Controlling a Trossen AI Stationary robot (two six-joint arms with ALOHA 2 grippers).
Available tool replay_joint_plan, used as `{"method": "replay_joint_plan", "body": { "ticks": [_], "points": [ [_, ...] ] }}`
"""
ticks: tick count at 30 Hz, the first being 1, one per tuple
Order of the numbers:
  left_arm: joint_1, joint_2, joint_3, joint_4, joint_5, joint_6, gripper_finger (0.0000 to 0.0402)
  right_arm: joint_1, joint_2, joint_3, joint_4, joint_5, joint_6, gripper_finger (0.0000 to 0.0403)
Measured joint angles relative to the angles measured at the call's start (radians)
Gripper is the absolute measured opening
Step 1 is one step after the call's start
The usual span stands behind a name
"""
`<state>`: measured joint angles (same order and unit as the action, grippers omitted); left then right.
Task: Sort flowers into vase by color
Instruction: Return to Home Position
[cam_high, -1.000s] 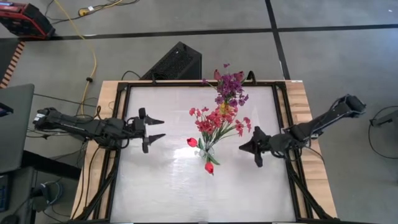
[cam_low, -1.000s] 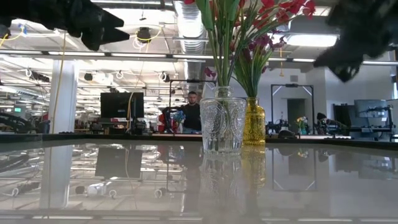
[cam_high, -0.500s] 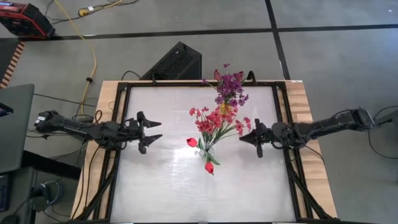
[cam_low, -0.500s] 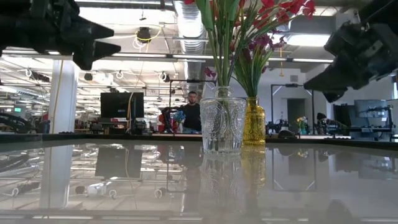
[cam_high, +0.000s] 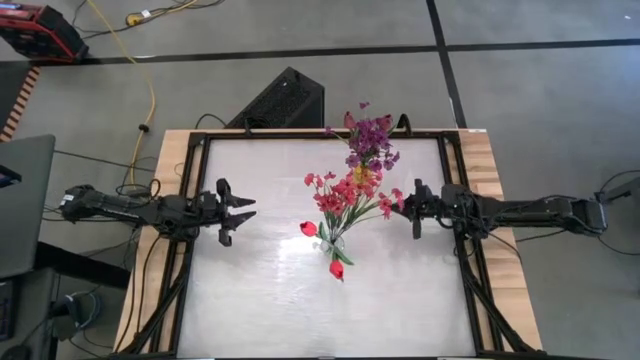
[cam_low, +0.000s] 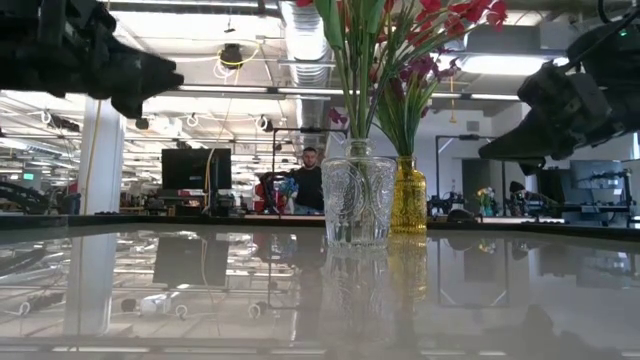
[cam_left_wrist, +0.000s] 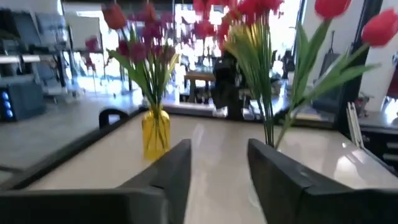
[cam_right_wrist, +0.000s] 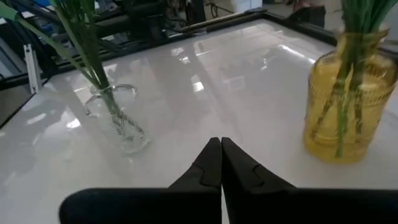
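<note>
The table (cam_low: 150, 300) has a glossy white top, and in the low view its near part mirrors the ceiling lights and both vases. From above, a black frame and a band of bare wood edge it.

The clear vase (cam_low: 357, 200) stands near the middle of the top. It holds the red flowers (cam_high: 345, 195), tulip buds and small sprays on green stalks that fan out over its rim. Just behind it, towards the far edge, the yellow vase (cam_low: 408, 198) holds the purple flowers (cam_high: 370, 135).

The left gripper (cam_high: 248, 208) hangs above the left side of the top, well apart from the vases. It points at them with its fingers spread and nothing between them. The right gripper (cam_high: 404, 203) hangs opposite on the right side, near the red blooms, its fingers pressed together and empty.

Beyond the table is a large open room. It has a white column (cam_low: 102, 150), a dark monitor (cam_low: 195, 168) and a person (cam_low: 312, 182) seated behind the vases, with pipes and strip lights overhead. The grey floor (cam_high: 520, 90) carries black lines and a yellow cable (cam_high: 152, 95).
</note>
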<state>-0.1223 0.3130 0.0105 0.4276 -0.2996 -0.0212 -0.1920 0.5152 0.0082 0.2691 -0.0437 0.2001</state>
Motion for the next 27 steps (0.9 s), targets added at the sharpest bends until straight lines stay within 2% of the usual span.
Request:
{"method": "replay_joint_plan", "body": {
  "ticks": [4,6,8,13,16,20,27],
  "points": [
    [0.000,0.000,0.000,-0.084,-0.006,-0.031,0.0079,-0.031,0.000,0.000,0.015,-0.005,-0.049,0.0031],
    [0.000,0.000,0.000,-0.096,0.003,-0.042,0.0035,-0.043,0.002,0.000,0.018,0.031,-0.079,0.0033],
    [0.000,0.000,0.000,-0.090,0.016,-0.049,0.0010,-0.054,0.002,0.000,0.016,0.076,-0.085,0.0034],
    [0.000,0.001,0.016,-0.106,0.021,-0.047,0.0003,-0.071,0.002,-0.001,-0.001,0.096,-0.086,0.0035],
    [0.000,0.000,0.018,-0.121,-0.011,0.011,0.0001,-0.072,0.002,-0.001,-0.009,0.095,-0.086,0.0035],
    [0.000,0.001,0.018,-0.230,-0.028,0.082,0.0000,-0.072,0.002,-0.001,-0.018,0.096,-0.087,0.0035],
    [0.000,0.001,0.018,-0.395,-0.050,0.111,0.0000,-0.072,0.002,-0.002,-0.032,0.096,-0.087,0.0036]
  ]
}}
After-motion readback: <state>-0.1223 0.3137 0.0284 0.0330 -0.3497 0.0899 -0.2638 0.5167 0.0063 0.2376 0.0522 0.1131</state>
